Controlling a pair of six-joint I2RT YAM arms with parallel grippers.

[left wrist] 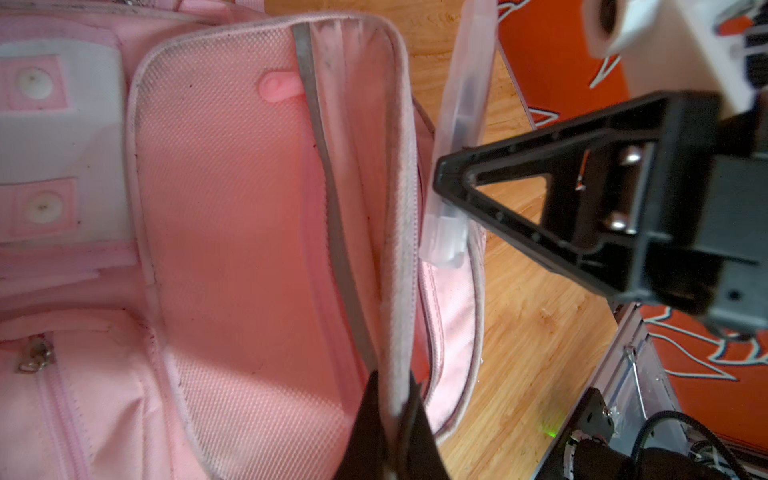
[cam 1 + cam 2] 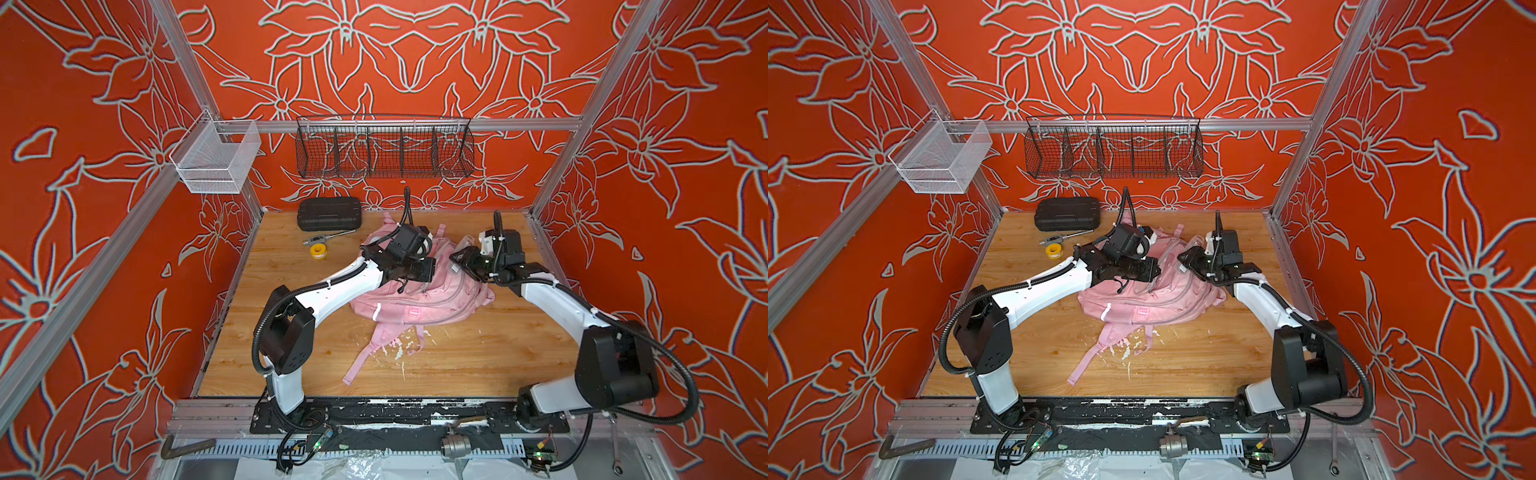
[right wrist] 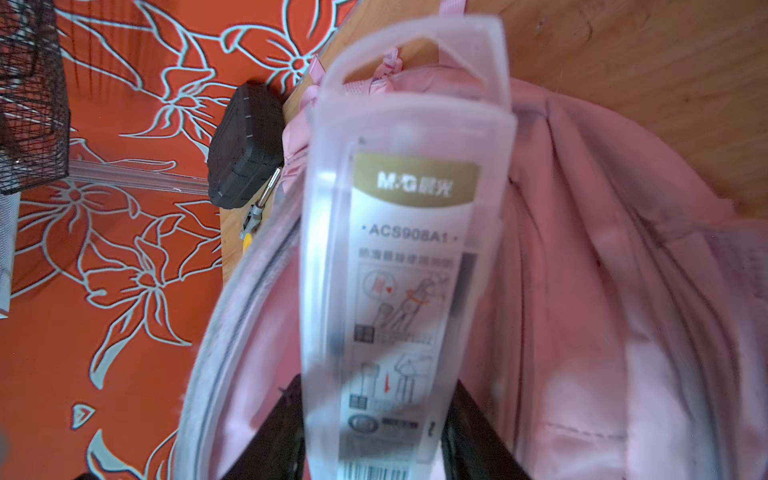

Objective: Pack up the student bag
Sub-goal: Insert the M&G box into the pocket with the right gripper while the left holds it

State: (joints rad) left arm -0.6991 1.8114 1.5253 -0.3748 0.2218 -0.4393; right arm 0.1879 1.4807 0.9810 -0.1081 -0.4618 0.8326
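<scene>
The student bag [image 2: 419, 299] [image 2: 1154, 303] lies pale pink in the middle of the wooden table in both top views, its main compartment gaping. My left gripper [image 1: 392, 415] [image 2: 432, 267] is shut on the white zipper rim [image 1: 399, 208] of that opening and holds it up, showing the pink lining [image 1: 232, 187]. My right gripper [image 3: 374, 415] [image 2: 457, 258] is shut on a clear plastic stationery box [image 3: 409, 249] [image 1: 465, 104] with a gold label. The box hangs just right of the raised rim, above the bag. One right finger [image 1: 582, 131] shows in the left wrist view.
A black ribbed case [image 2: 329, 213], a metal tool [image 2: 328, 237] and a yellow tape roll [image 2: 318, 250] lie at the back left. A black wire basket [image 2: 384, 147] and a white mesh basket [image 2: 216, 156] hang on the rail. Bag straps [image 2: 365, 361] and white crumbs [image 2: 399, 351] lie in front.
</scene>
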